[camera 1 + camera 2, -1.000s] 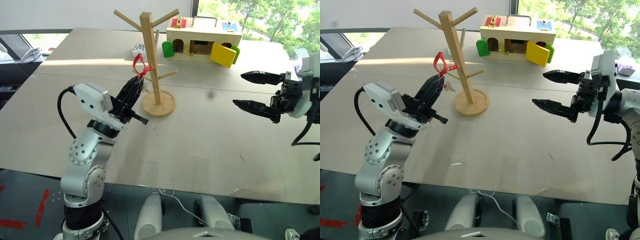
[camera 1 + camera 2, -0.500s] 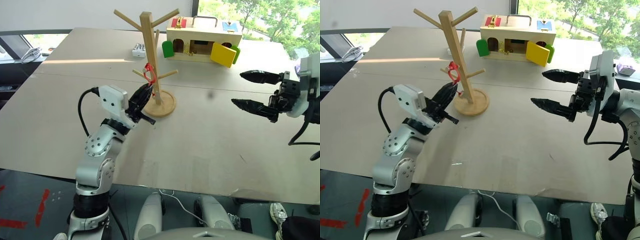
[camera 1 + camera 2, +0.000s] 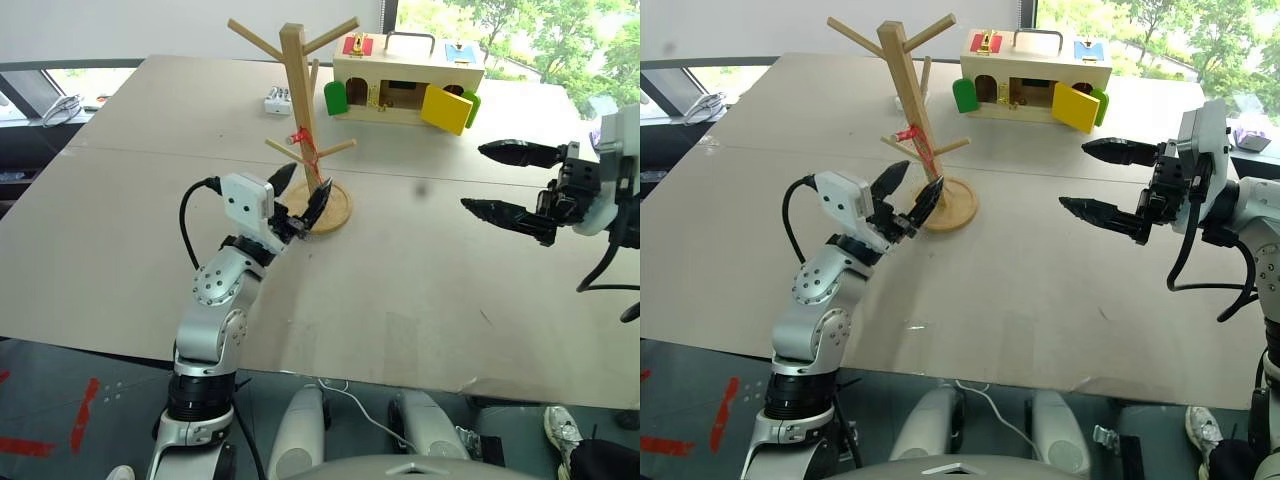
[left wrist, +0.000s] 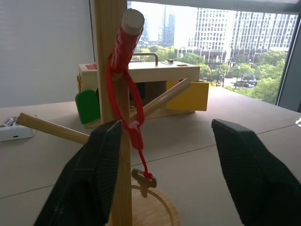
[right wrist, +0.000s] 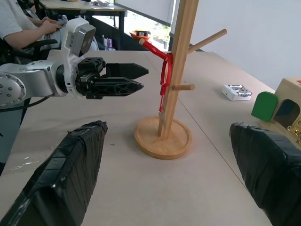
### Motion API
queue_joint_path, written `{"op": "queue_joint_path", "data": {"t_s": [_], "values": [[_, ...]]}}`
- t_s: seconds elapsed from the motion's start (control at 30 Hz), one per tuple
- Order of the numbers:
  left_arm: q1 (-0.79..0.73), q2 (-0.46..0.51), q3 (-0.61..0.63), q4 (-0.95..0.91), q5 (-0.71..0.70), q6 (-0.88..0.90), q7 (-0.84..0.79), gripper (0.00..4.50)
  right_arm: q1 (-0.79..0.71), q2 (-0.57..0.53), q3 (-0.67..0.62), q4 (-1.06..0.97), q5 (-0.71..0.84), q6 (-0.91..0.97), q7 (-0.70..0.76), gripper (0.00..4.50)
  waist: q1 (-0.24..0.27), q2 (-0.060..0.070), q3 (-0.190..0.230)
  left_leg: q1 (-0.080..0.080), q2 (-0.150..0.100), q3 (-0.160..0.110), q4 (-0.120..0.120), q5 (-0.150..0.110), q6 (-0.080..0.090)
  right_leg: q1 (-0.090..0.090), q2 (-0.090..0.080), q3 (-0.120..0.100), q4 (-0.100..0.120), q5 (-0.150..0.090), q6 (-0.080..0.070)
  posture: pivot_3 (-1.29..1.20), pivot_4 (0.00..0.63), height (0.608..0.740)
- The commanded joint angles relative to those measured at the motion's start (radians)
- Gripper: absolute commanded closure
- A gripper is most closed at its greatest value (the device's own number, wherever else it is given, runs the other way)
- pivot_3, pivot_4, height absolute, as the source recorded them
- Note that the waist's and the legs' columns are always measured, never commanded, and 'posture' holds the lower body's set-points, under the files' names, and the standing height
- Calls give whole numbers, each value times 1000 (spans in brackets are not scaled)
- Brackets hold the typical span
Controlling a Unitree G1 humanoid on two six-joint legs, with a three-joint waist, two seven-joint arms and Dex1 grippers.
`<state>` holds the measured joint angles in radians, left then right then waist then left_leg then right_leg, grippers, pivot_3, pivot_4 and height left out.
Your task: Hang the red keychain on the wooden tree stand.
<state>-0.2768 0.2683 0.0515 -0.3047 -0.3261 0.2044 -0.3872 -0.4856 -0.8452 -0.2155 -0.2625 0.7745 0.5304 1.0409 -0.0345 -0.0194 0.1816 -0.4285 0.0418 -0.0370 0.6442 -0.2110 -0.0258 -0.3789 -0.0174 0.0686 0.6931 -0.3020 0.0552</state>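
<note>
Beige table (image 3: 420,290), left gripper (image 3: 302,193) spread, angled upward beside wooden tree stand (image 3: 303,120)

L gripper (image 3: 301,197) jaws apart, R gripper (image 3: 505,182) jaws apart, both raised

The post of the wooden tree stand (image 4: 111,117) and the hung red keychain (image 4: 126,99) are met just ahead of the spread left fingers (image 4: 91,181). Bare counter (image 3: 420,300) is left between both sets of fingers.
</note>
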Motion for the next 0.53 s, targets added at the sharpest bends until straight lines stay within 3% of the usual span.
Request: {"op": "queue_joint_path", "data": {"t_s": [0.03,0.2,0.37,0.53], "values": [[29,-6,39,-54,-16,-6,25,36,-2,0,-49,-30,23,-12,0,0,0,0,0,0,0,0,0,0,0,0,0,0,0,0,0,0,150,740],[116,3,101,0,8,-9,72,36,31,15,-33,-17,-16,-29,-22,0,0,0,0,0,0,0,0,0,0,0,0,0,0,0,0,0,150,740],[157,8,154,88,21,-28,92,36,92,113,12,-5,-145,-90,-166,0,0,0,0,0,0,0,0,0,0,0,0,0,0,0,0,0,150,740],[159,16,192,229,54,-95,103,36,169,369,46,84,-344,-229,-483,0,0,-1,-1,0,0,-1,0,0,0,-1,0,0,0,0,0,0,150,740]]}}
